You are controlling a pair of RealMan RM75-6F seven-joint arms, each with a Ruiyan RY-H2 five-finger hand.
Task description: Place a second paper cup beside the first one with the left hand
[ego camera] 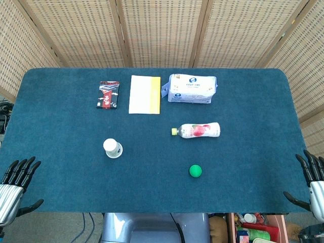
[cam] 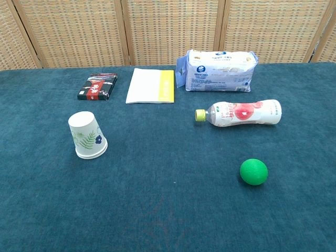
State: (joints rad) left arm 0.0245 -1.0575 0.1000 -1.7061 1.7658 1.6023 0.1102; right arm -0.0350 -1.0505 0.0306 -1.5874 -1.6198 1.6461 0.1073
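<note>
One white paper cup (ego camera: 113,148) (cam: 87,135) with a leaf print stands upside down on the blue table, left of centre. No other cup shows in either view. My left hand (ego camera: 15,190) hangs at the table's near left corner with its fingers spread and nothing in it. At the near right corner my right hand (ego camera: 311,185) is likewise spread and holds nothing. Both hands are far from the cup and appear only in the head view.
A bottle (ego camera: 197,130) (cam: 240,113) lies on its side right of centre, with a green ball (ego camera: 195,170) (cam: 253,171) in front of it. Along the back sit a dark packet (ego camera: 108,94), a white and yellow cloth (ego camera: 144,94) and a tissue pack (ego camera: 191,88).
</note>
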